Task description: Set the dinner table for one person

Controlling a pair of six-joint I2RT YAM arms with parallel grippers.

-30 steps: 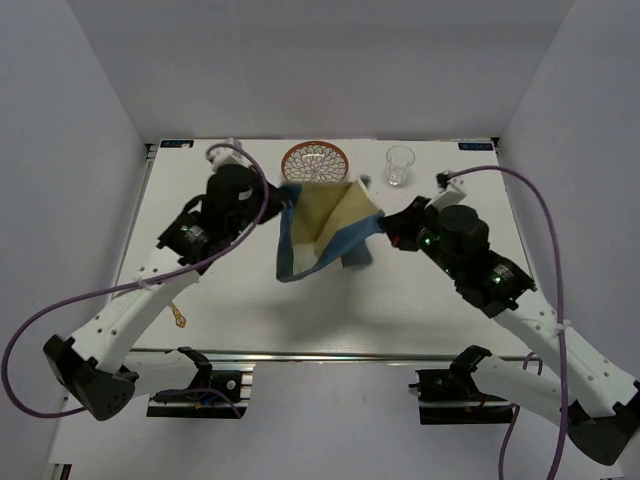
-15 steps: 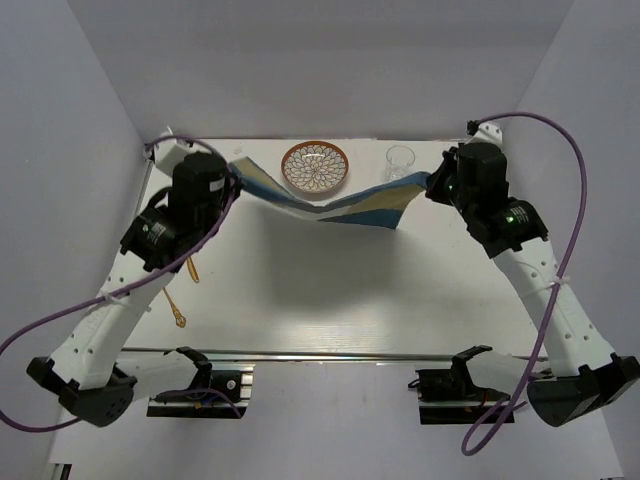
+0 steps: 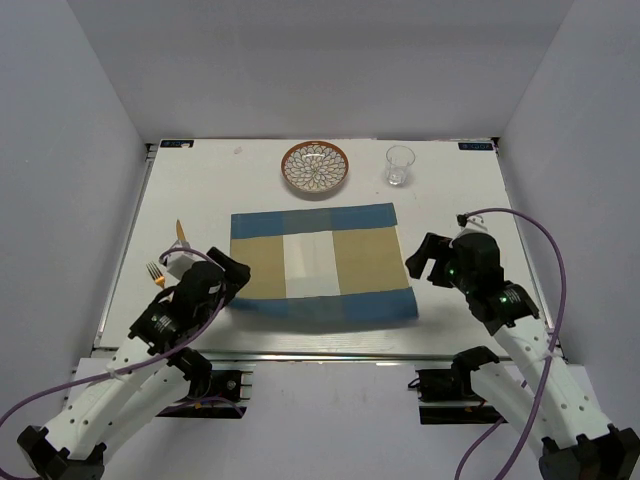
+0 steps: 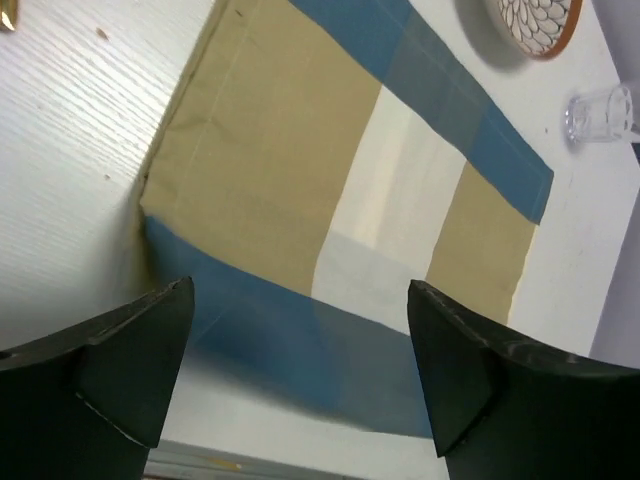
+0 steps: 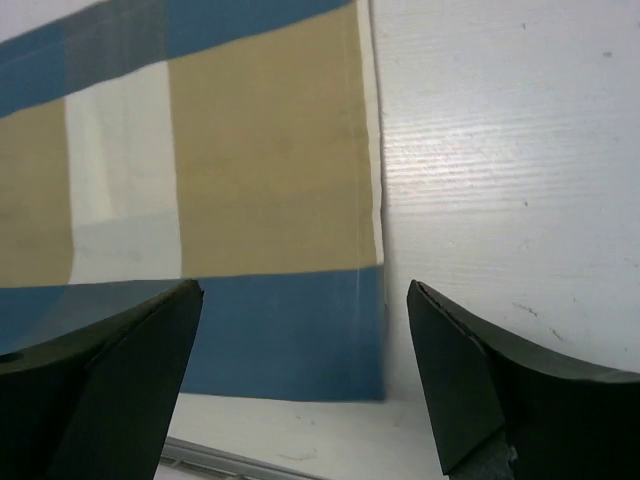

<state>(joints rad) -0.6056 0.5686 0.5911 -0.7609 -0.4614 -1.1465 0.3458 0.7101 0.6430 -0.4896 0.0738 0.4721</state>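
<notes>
The blue-and-tan checked placemat [image 3: 315,262] lies spread out in the middle of the white dinner table [image 3: 460,205]. My left gripper [image 3: 231,275] hovers open at the mat's near left corner, nothing between its fingers. My right gripper [image 3: 419,260] hovers open at the near right corner, also empty. In the left wrist view the left gripper [image 4: 300,300] stands over the mat's [image 4: 300,170] blue near band. In the right wrist view the right gripper [image 5: 305,295] straddles the mat's [image 5: 260,150] right edge and the bare table [image 5: 500,150].
A patterned plate [image 3: 315,167] and a clear glass [image 3: 399,165] stand at the far edge behind the mat. Gold cutlery [image 3: 158,270] lies at the left, partly hidden by my left arm. A metal rail [image 3: 330,353] runs along the near edge.
The placemat, held up stretched between both shut grippers, now lies flat on the table. Both grippers have opened, let it go and drawn back toward the near edge.
</notes>
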